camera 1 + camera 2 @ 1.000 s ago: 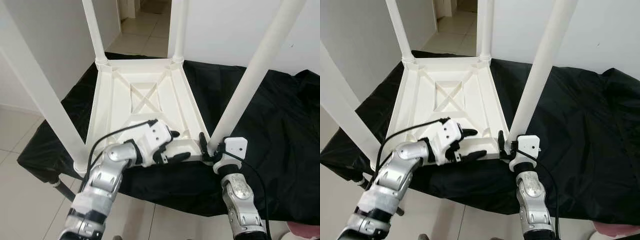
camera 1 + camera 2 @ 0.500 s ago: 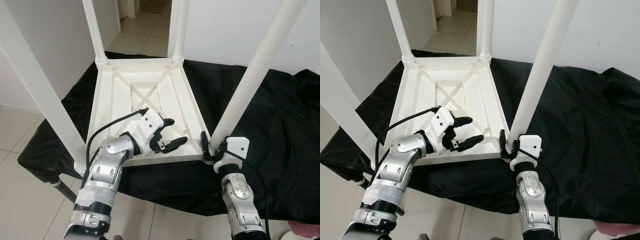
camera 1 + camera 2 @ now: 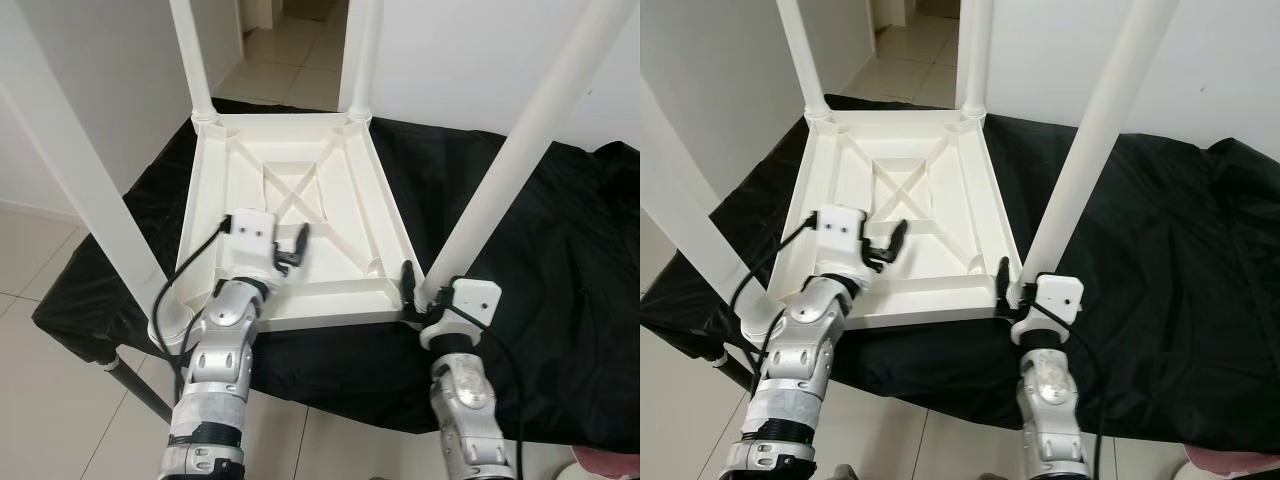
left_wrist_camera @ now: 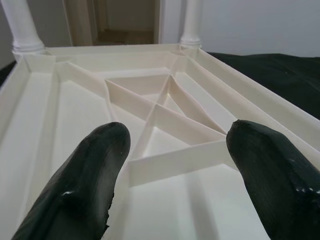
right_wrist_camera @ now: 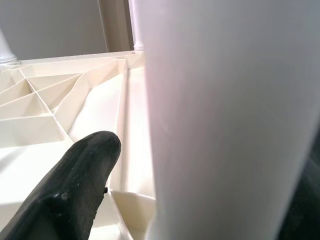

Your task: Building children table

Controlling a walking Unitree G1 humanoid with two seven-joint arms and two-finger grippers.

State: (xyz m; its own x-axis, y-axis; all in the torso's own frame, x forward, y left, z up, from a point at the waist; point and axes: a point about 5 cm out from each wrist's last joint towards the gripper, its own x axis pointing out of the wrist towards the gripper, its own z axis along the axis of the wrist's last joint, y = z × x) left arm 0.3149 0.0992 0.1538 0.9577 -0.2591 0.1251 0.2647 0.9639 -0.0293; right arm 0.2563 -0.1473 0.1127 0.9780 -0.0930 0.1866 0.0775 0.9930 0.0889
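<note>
Left gripper (image 4: 172, 165) fingers spread over upturned table (image 3: 250, 180); right gripper (image 3: 412, 290) open around near leg (image 5: 220, 115).

The ribbed underside of the upturned table (image 3: 330, 200) is left open between its four upright legs. Its near half is occupied by the left gripper (image 3: 290, 248), fingers apart. The near right leg (image 3: 520, 160) is flanked by the right gripper (image 3: 412, 292).
</note>
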